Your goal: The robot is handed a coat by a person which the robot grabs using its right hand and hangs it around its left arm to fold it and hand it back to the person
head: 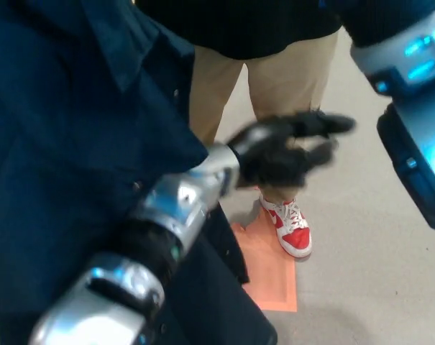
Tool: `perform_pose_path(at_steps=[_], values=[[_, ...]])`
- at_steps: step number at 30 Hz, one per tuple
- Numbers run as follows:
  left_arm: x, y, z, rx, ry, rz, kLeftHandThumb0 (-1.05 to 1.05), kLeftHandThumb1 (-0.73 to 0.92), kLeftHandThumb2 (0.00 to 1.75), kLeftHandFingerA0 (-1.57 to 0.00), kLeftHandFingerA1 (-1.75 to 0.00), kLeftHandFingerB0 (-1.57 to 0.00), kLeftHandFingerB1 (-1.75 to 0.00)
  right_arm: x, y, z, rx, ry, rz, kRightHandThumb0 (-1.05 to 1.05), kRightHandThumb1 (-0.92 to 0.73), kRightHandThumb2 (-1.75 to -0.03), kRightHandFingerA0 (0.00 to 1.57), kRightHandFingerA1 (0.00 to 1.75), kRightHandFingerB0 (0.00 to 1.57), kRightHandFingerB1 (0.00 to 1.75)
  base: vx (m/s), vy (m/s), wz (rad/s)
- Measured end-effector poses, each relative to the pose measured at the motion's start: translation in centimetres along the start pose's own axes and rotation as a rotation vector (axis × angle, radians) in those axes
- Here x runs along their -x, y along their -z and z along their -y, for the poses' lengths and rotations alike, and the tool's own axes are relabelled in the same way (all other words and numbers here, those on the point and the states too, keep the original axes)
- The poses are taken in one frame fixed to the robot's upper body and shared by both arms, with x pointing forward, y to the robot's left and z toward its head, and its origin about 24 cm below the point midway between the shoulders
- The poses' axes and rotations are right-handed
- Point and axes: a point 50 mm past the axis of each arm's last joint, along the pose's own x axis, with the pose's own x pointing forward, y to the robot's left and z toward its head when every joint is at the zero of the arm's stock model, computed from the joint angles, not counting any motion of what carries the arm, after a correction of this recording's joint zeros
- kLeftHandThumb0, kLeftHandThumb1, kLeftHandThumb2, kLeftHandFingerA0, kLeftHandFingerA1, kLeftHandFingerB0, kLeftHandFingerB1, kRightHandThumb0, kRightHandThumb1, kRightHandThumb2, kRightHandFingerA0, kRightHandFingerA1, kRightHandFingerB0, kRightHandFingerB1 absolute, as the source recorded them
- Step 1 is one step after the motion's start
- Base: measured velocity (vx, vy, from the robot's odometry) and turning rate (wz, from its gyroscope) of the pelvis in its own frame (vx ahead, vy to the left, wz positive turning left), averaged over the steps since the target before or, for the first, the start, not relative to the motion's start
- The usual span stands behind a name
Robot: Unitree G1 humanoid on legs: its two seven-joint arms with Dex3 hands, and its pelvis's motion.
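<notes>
The left half of the view is filled by a navy coat (59,144), which is draped about the left arm (174,208), with fabric seen above and below the silver forearm. A person's khaki trousers (289,79) are seen just behind. The right arm (418,129) is cut off at the right edge, its hand unseen. The left hand (285,154) is held out empty, fingers spread, above an orange floor mark (271,277) and a red-and-white sneaker (292,230).
</notes>
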Motion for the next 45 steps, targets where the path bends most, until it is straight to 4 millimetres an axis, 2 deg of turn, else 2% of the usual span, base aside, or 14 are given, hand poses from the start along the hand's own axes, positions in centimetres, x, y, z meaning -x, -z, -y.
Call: perform_pose_path(at_steps=[1, 2, 3, 4, 6, 7, 8, 12, 13, 27, 41, 42, 44, 45], values=[[0.4, -0.5, -1.6, -0.010, -0.068, -0.005, -0.71, 0.86, 0.66, -0.17, -0.30, -0.19, -0.29, 0.3, -0.2, 0.4, 0.006, 0.005, 0.004, -0.34, -0.84, -0.68, 1.11, 0.61, 1.04, 0.66, 0.00, 0.000, 0.00], [0.6, -0.6, -2.3, -0.012, -0.098, -0.008, -0.35, 0.53, 1.09, 0.00, -0.48, 0.00, -0.46, 0.5, -0.3, 0.7, 0.011, 0.009, 0.004, -0.31, -0.83, -0.65, 1.16, 0.58, 1.04, 0.64, 0.00, 0.000, 0.00], [1.1, -0.9, -3.6, -0.012, -0.149, -0.011, -0.36, 0.51, 1.08, 0.00, -0.49, 0.00, -0.46, 0.8, -0.4, 1.2, 0.022, 0.018, 0.004, -0.34, -0.82, -0.66, 1.08, 0.53, 1.09, 0.66, 0.00, 0.000, 0.00], [1.6, -1.1, -4.7, -0.012, -0.197, -0.015, -0.74, 0.67, 1.04, -0.02, -0.38, -0.07, -0.35, 1.3, -0.4, 1.8, 0.031, 0.030, -0.002, -0.32, -0.82, -0.65, 1.03, 0.53, 1.02, 0.64, 0.00, 0.000, 0.00], [2.5, -1.4, -6.3, -0.013, -0.258, -0.015, -0.74, 0.66, 1.03, -0.03, -0.39, -0.05, -0.34, 1.9, -0.3, 2.7, 0.042, 0.047, -0.015, -0.32, -0.83, -0.65, 0.99, 0.52, 1.03, 0.65, 0.00, 0.000, 0.00], [3.2, -1.7, -7.4, -0.011, -0.306, -0.014, -0.78, 0.83, 0.66, -0.13, -0.30, -0.11, -0.25, 2.5, -0.1, 3.4, 0.051, 0.060, -0.031, -0.31, -0.85, -0.66, 0.98, 0.52, 1.03, 0.66, 0.00, 0.000, 0.00], [3.4, -1.8, -7.8, -0.009, -0.322, -0.013, -0.78, 0.66, 1.02, -0.05, -0.43, -0.03, -0.36, 2.7, -0.1, 3.6, 0.052, 0.064, -0.038, -0.31, -0.85, -0.66, 1.00, 0.53, 1.02, 0.66, 0.00, 0.000, 0.00], [5.6, -2.5, -10.8, 0.026, -0.456, 0.010, -0.85, 0.66, 0.99, -0.13, -0.46, -0.03, -0.38, 5.8, 1.2, 5.7, 0.041, 0.108, -0.118, -0.34, -0.87, -0.67, 0.98, 0.52, 1.04, 0.65, 0.00, 0.000, 0.00], [6.1, -2.7, -11.4, 0.038, -0.487, 0.021, -0.38, 0.46, 1.04, 0.00, -0.48, 0.00, -0.48, 6.9, 1.7, 6.2, 0.032, 0.123, -0.148, -0.32, -0.88, -0.67, 0.98, 0.53, 1.04, 0.67, 0.00, 0.000, 0.00], [9.5, -3.5, -14.9, 0.138, -0.694, 0.126, -0.37, 0.48, 1.05, 0.00, -0.48, 0.00, -0.48, 22.3, 5.8, 9.2, -0.078, 0.259, -0.562, -0.25, -0.89, -0.66, 1.04, 0.55, 1.05, 0.66, 0.00, 0.000, 0.00], [9.9, -3.7, -15.2, 0.156, -0.709, 0.175, -0.36, 0.51, 1.06, 0.00, -0.48, 0.00, -0.48, 36.0, 6.1, -0.1, -0.361, 0.128, -0.958, -0.28, -0.86, -0.66, 0.99, 0.52, 1.04, 0.62, 0.00, 0.000, 0.00], [10.0, -3.7, -15.2, 0.158, -0.709, 0.177, -0.71, 0.81, 0.64, -0.15, -0.31, -0.10, -0.26, 36.7, 5.7, -1.2, -0.386, 0.106, -0.979, -0.27, -0.86, -0.66, 1.00, 0.53, 1.02, 0.64, 0.00, 0.000, 0.00], [10.0, -3.7, -15.3, 0.163, -0.709, 0.180, -0.72, 0.79, 0.64, -0.16, -0.31, -0.11, -0.25, 38.2, 4.9, -3.7, -0.445, 0.059, -1.026, -0.28, -0.87, -0.66, 1.01, 0.54, 1.02, 0.66, 0.00, 0.000, 0.00], [10.1, -3.7, -15.3, 0.166, -0.710, 0.182, -0.36, 0.49, 1.05, 0.00, -0.48, 0.00, -0.48, 39.0, 4.4, -4.9, -0.476, 0.033, -1.051, -0.28, -0.87, -0.66, 1.03, 0.56, 1.03, 0.67, 0.00, 0.000, 0.00]])
